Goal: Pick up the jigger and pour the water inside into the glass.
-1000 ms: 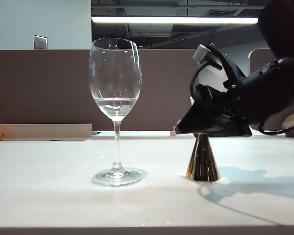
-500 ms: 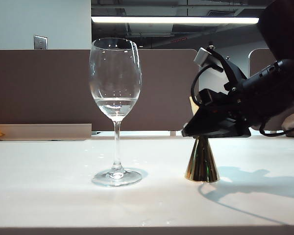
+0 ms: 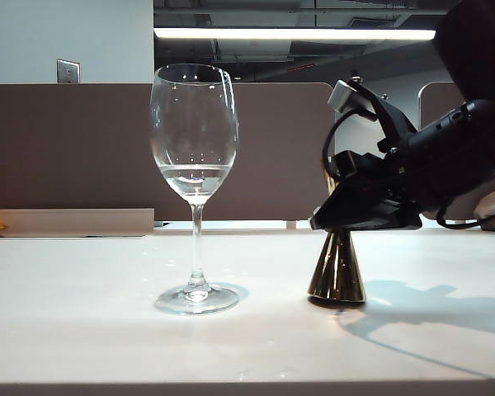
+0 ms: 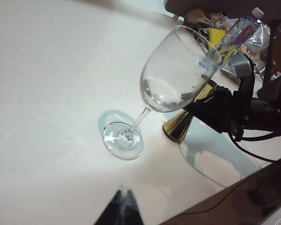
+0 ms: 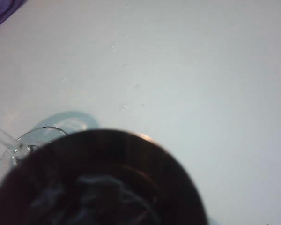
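Right end effector (image 3: 334,216) looks clamped at the waist of the slick, rigid jigger (image 3: 337,271); left end effector (image 4: 123,208) idle, state unclear.

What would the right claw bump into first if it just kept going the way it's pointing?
The right gripper points leftward around the gold jigger, so it meets that first. Beyond it, the wine glass probably stands in line, though depth is hard to judge.
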You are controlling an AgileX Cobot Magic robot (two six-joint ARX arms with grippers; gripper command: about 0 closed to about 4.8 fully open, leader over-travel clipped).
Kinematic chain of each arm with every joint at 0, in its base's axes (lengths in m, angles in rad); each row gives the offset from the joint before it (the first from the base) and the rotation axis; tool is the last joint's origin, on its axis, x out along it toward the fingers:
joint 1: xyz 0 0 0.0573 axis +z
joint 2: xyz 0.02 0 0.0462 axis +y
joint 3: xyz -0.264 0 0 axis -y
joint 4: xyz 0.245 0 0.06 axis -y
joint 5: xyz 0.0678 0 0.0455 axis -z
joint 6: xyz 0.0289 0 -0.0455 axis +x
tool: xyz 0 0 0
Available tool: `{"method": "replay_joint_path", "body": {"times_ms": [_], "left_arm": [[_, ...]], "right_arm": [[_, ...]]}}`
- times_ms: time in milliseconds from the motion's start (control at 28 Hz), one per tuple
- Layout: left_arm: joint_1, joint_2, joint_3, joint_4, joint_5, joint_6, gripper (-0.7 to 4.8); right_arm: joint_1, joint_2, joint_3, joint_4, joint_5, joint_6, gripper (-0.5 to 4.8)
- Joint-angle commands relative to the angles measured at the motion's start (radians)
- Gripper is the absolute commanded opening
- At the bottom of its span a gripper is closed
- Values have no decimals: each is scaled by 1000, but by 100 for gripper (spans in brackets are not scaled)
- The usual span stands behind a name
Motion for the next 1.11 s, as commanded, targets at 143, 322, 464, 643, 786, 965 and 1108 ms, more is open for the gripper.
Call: {"method": "replay_joint_path", "body": {"times_ms": [143, 322, 464, 643, 786, 965, 1108], "left_arm": [[1, 1, 3, 12, 3, 0, -2], [1, 1, 3, 12, 3, 0, -2], [1, 1, 3, 12, 3, 0, -3], [1, 1, 3, 13, 3, 0, -3], [1, 1, 3, 13, 4, 0, -3], [1, 1, 3, 13, 4, 0, -2], [1, 1, 3, 12, 3, 0, -2]], "right_arm": [[0, -3, 3, 6, 0, 1, 52], [0, -4, 3, 7, 0, 1, 52], [0, -6, 3, 7, -2, 1, 21], [0, -39, 3, 6, -1, 0, 18], [0, -104, 3, -12, 2, 0, -1], [0, -182, 29, -157, 3, -31, -1], [0, -233, 52, -195, 3, -48, -1]]}}
